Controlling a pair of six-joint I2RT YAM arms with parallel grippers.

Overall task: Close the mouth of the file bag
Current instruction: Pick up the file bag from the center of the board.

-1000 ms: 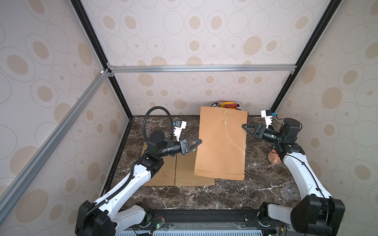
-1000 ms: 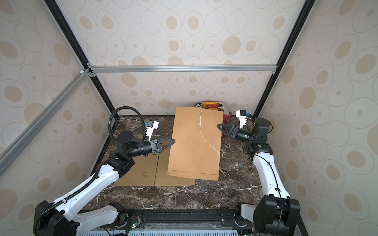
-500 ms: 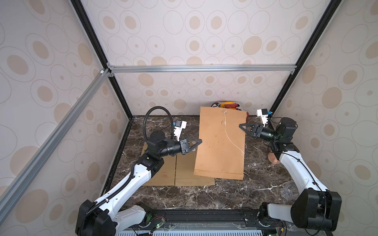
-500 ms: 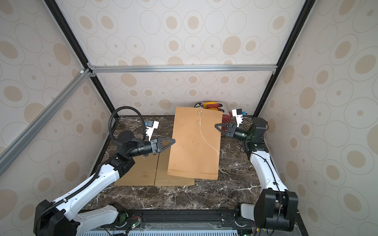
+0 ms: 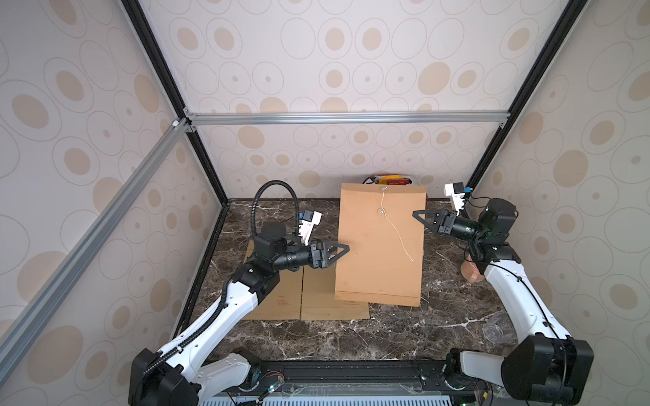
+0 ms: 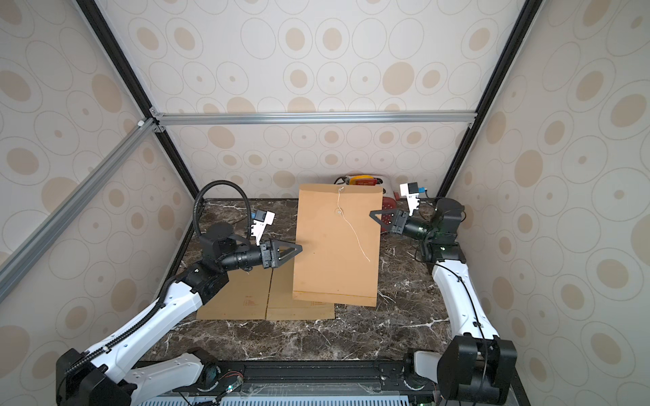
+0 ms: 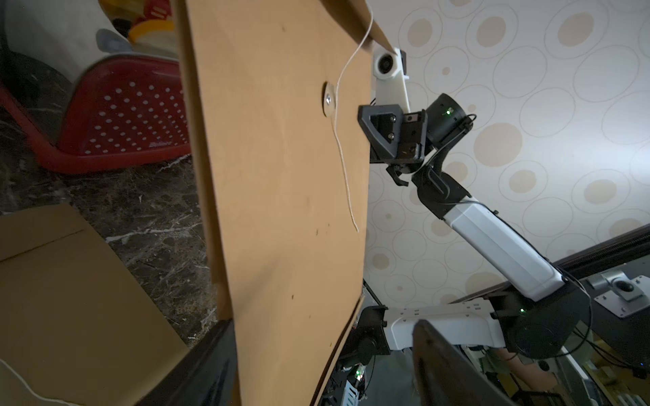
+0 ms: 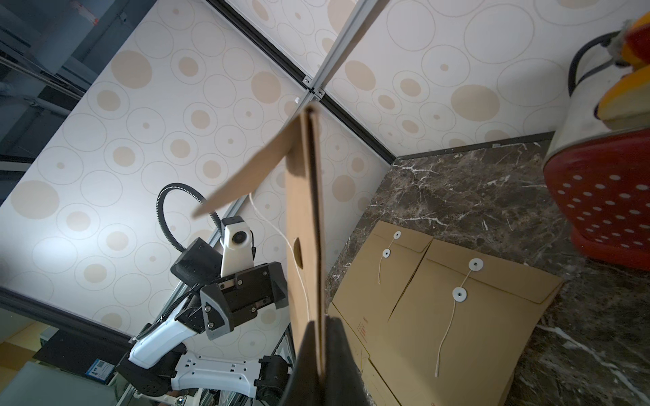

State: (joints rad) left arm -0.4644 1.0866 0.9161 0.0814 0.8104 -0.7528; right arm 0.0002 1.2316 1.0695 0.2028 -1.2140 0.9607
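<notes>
Brown paper: one file bag (image 5: 380, 253) is held upright over the middle of the desk (image 5: 351, 337), flap ajar, contents unseen. Its edge is now pinched by the right hand (image 5: 416, 213), open a second ago; the left hand (image 5: 344, 250), earlier clamped, is spread. Two more bags (image 5: 281, 298) are laid flat on the desk.

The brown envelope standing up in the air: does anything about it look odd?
Yes. The brown kraft-paper file bag stands upright, pinched at its edge by the right claw. Its top flap sticks out unfolded, and its white string dangles loose instead of being wound round the small round button.
</notes>
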